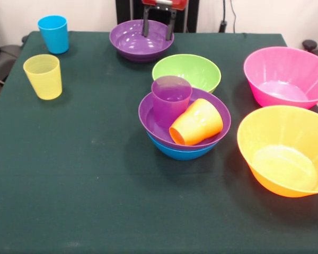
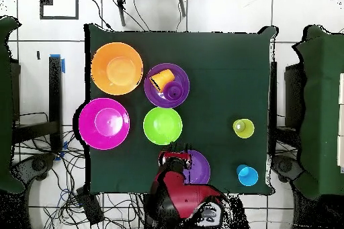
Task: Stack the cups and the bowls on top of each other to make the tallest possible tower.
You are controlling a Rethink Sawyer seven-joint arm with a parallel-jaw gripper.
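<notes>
My gripper (image 1: 158, 29) is open at the table's far edge, its two fingers (image 1: 146, 26) pointing down above a lone purple bowl (image 1: 140, 41). In the overhead view the gripper (image 2: 176, 152) is at that bowl's (image 2: 199, 168) left rim. The tower stands mid-table: a blue bowl (image 1: 183, 152) with a purple bowl (image 1: 148, 114) nested in it. Inside that, a purple cup (image 1: 171, 98) stands upright and an orange cup (image 1: 197, 123) lies on its side. The blue cup (image 1: 53, 33) and yellow cup (image 1: 43, 76) stand apart at the left.
A green bowl (image 1: 186, 71) sits just behind the tower. A large pink bowl (image 1: 286, 76) and a large orange bowl (image 1: 283, 151) sit at the right edge. Chairs and cables surround the table in the overhead view.
</notes>
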